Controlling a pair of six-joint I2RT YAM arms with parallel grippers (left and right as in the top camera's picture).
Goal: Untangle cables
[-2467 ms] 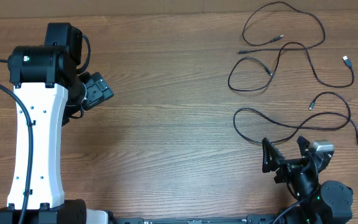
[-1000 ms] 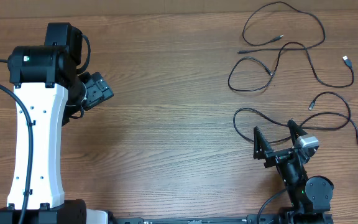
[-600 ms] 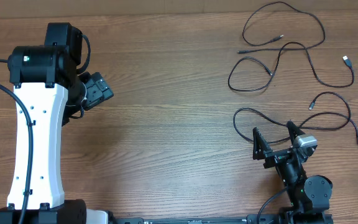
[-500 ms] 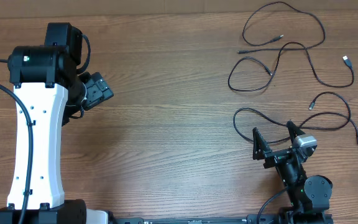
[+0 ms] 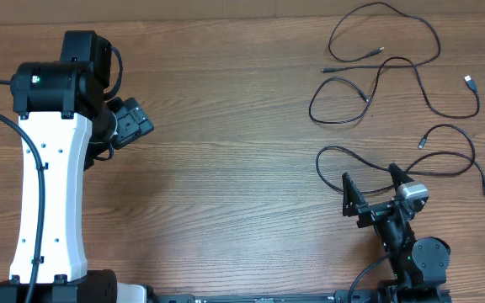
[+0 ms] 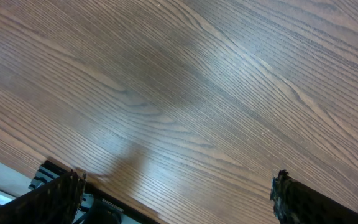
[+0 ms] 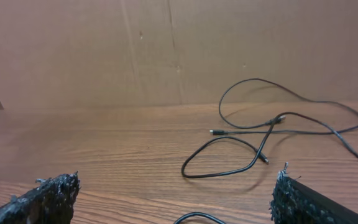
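Three separate thin black cables lie at the table's right. The far cable [image 5: 327,70] makes a wide loop. The middle cable [image 5: 311,108] ends in a silvery plug [image 5: 470,81]. The near cable [image 5: 319,160] runs sideways just ahead of my right gripper [image 5: 370,183]. That gripper is open and empty, and its right fingertip is well above this cable's strand. In the right wrist view, cable loops [image 7: 222,168] lie beyond the open right gripper [image 7: 173,208]. My left gripper [image 5: 130,123] is far to the left. It is open over bare wood in the left wrist view [image 6: 176,199].
The white left arm [image 5: 49,194] stands along the left side. A brown cardboard wall [image 7: 166,43] rises behind the table. The table's near edge [image 6: 17,168] shows in the left wrist view.
The right gripper moved forward and left towards the near cable, then held still for the last second. The left arm and the cables have not moved.
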